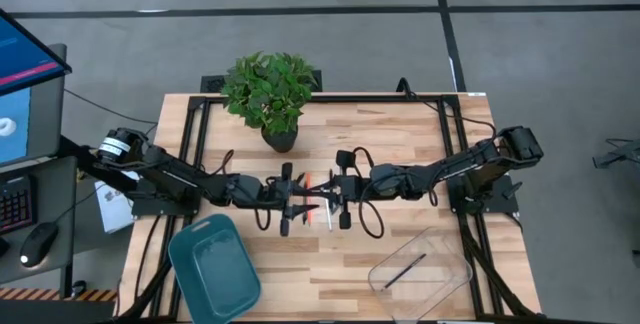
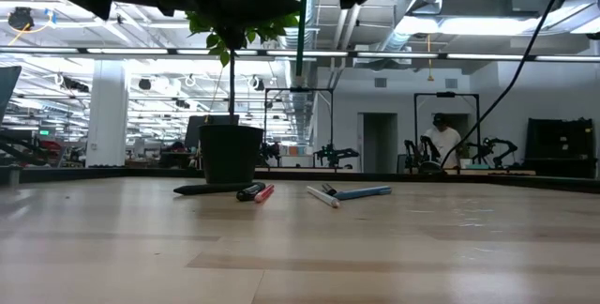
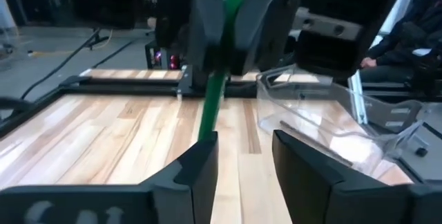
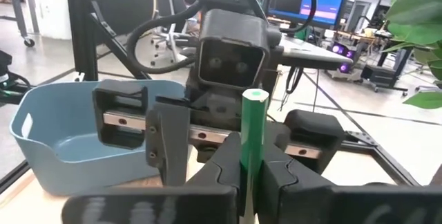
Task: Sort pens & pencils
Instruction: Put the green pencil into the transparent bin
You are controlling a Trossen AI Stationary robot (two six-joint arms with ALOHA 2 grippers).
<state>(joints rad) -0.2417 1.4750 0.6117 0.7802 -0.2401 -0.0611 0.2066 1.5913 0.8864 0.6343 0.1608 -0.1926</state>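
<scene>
Both arms meet above the table's middle. My right gripper (image 4: 252, 175) is shut on a green pen (image 4: 253, 131) that stands upright in the air. My left gripper (image 3: 245, 172) faces it from the table's left, open, and the pen's free end (image 3: 206, 131) sits just past one fingertip. From above, my left gripper (image 1: 300, 204) and right gripper (image 1: 322, 200) nearly touch. Below them several pens lie flat on the wood: a black one (image 2: 211, 190), a red one (image 2: 264, 192), a white one (image 2: 322, 196) and a blue one (image 2: 361, 192). My right gripper pinches the green pen's shaft (image 4: 252, 156) between its two fingers. The fingers come level from the table's right side and lie across the pen. The pen stands upright, lifted clear of the table. My left gripper: I cannot tell whether its fingertip (image 3: 200, 158) touches the pen's end.
A potted plant (image 1: 270, 94) stands at the table's far middle. A teal bin (image 1: 213, 267) sits near the front left. A clear bin (image 1: 430, 259) at the front right holds one dark pen (image 1: 405, 269). A person works in the room far beyond the table.
</scene>
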